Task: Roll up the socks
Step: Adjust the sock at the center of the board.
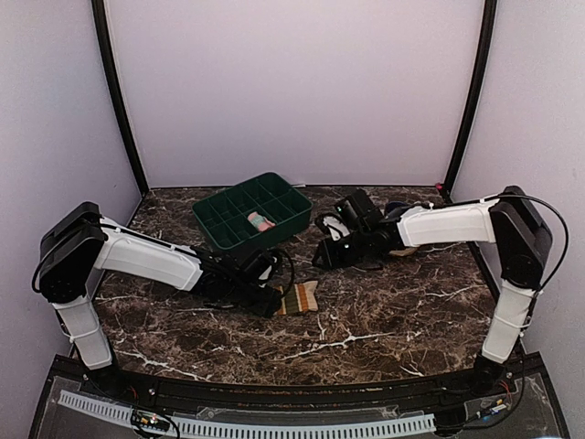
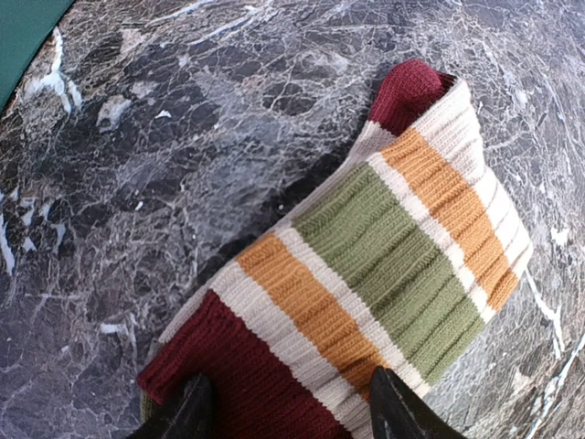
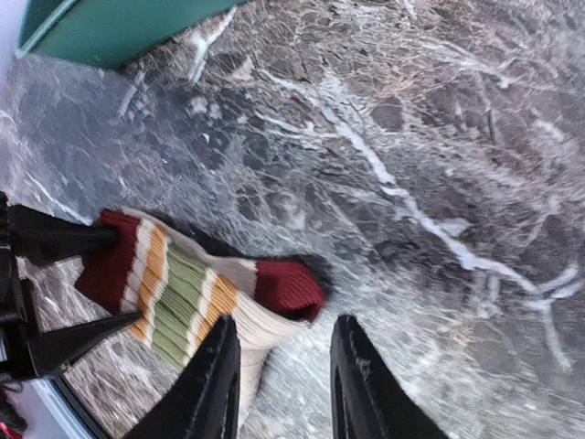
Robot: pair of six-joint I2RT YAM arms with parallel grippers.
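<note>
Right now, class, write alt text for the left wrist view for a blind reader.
A striped sock lies on a dark marble table, with the open left tool straddling its maroon end.

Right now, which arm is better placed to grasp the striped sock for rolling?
Left, I think. The left gripper stands open around the maroon end of the striped sock; the right gripper, also open, hangs over bare marble table, apart from the sock.
</note>
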